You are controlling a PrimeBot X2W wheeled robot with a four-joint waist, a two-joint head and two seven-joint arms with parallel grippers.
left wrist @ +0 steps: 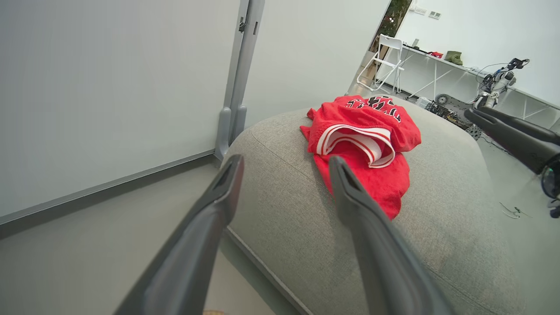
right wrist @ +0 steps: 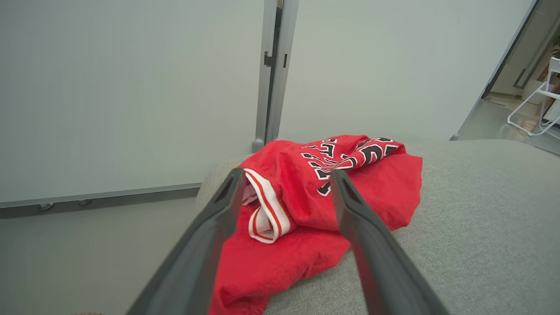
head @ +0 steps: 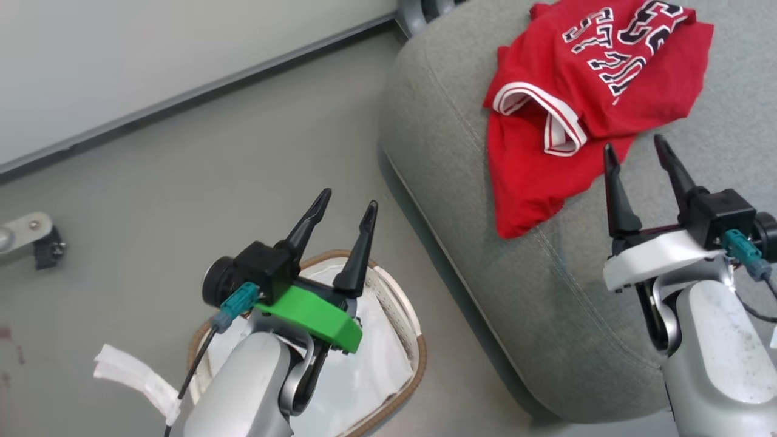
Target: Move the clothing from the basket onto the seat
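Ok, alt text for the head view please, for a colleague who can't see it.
Red clothing lies heaped on the grey seat at upper right, the open right gripper just below it, holding nothing. At lower left, the open left gripper hangs over the basket on the floor, its white lining showing.

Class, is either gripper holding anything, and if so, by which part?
Nothing is held. The left gripper stands open above the basket; the right gripper stands open over the seat, close to the red clothing lying there.

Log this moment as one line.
clothing: piled on seat | basket: white lining visible | left gripper: open, above basket | right gripper: open, by clothing
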